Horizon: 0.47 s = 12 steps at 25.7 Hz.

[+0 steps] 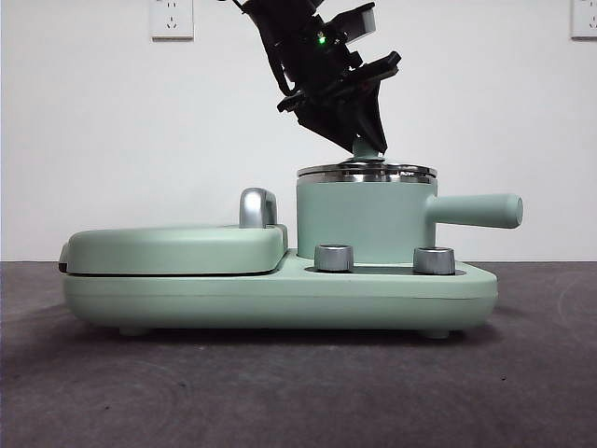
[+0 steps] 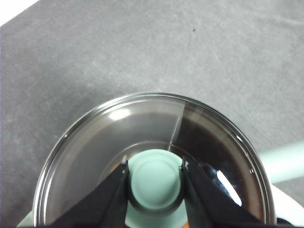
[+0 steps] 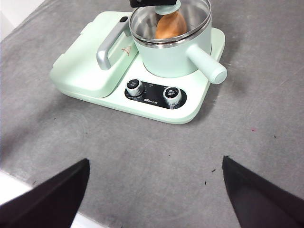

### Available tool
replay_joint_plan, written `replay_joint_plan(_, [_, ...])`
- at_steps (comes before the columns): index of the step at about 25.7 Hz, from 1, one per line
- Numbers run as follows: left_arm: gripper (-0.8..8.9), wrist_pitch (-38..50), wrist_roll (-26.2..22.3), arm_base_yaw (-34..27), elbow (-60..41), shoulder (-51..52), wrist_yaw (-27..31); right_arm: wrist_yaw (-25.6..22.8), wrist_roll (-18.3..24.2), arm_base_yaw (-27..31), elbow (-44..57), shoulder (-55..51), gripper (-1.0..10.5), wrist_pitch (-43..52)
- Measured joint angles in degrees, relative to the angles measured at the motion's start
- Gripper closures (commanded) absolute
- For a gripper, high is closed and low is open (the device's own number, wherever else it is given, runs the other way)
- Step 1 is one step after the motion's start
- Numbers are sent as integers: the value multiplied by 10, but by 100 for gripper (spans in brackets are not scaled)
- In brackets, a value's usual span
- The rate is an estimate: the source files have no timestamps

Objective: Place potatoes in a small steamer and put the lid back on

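A matt, smooth mint-green finish was seen on the small steamer [image 1: 359, 219], edged by a shiny steel rim. The lid [image 2: 142, 137] was glossy clear glass. The worktop [image 3: 142, 161] was covered in matt grey cloth-like material.

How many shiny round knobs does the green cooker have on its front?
2. Both sit side by side on the cooker's front ledge, below the small steamer: one knob nearer the flat griddle cover, the other knob under the steamer's handle. None seem hidden.
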<state>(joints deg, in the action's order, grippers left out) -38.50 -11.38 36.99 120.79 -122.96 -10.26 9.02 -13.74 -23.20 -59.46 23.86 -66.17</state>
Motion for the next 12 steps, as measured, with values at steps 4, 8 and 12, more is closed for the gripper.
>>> replay_joint_plan(4, [790,-7,-15,0,0,0,-1,-1,-1,0,0,0,504,0])
replay_joint_plan(8, [789,-14,-25,-1,2,0,-1,-1,-2,0,0,0,504,0])
replay_joint_plan(12, [781,-18,-27,-1,3,0,-2,-1,-2,0,0,0,504,12])
